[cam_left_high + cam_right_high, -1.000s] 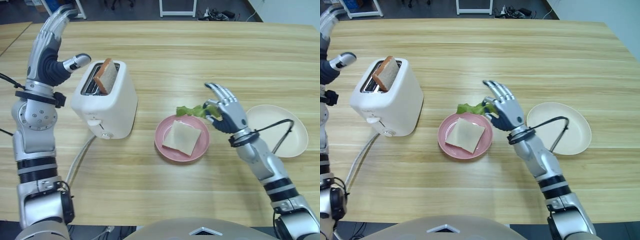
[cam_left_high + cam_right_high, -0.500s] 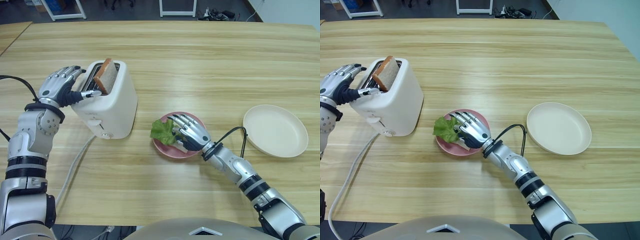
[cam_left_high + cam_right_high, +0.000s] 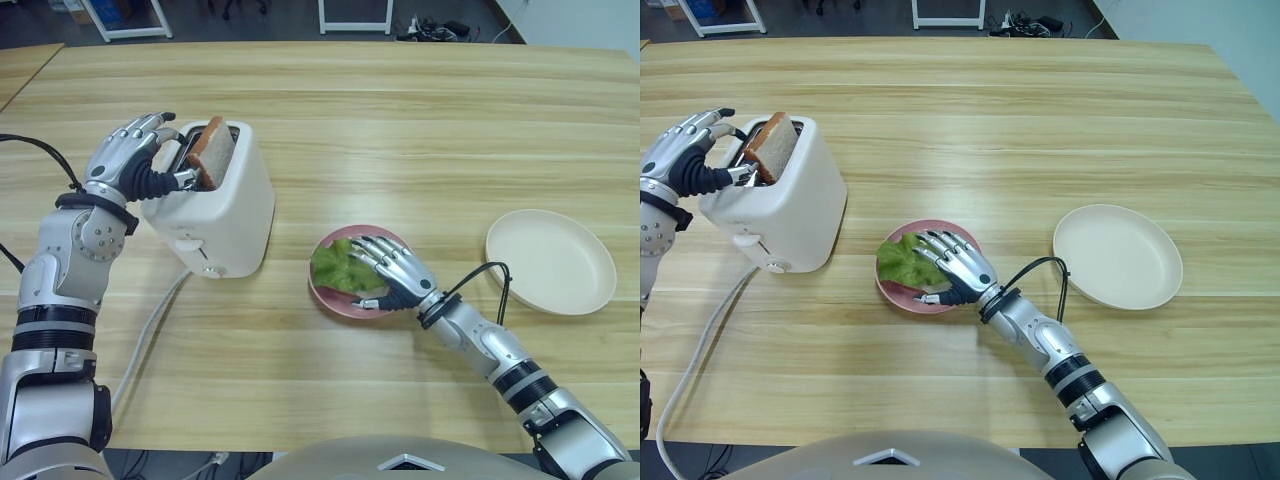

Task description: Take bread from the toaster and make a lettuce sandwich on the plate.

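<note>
1. Green lettuce leaf (image 3: 335,265) was held down on round pink plate (image 3: 316,287) by right hand (image 3: 398,272), spread flat, nothing gripped.
2. Left hand (image 3: 128,165) was placed at brown bread slice (image 3: 214,148) in white toaster (image 3: 225,215); grip couldn't be told.
3. Next, prob.: slice to be pinched, lifted straight up.

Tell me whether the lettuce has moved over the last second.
Yes: the lettuce moved from beyond the far rim of the pink plate down onto it.
</note>
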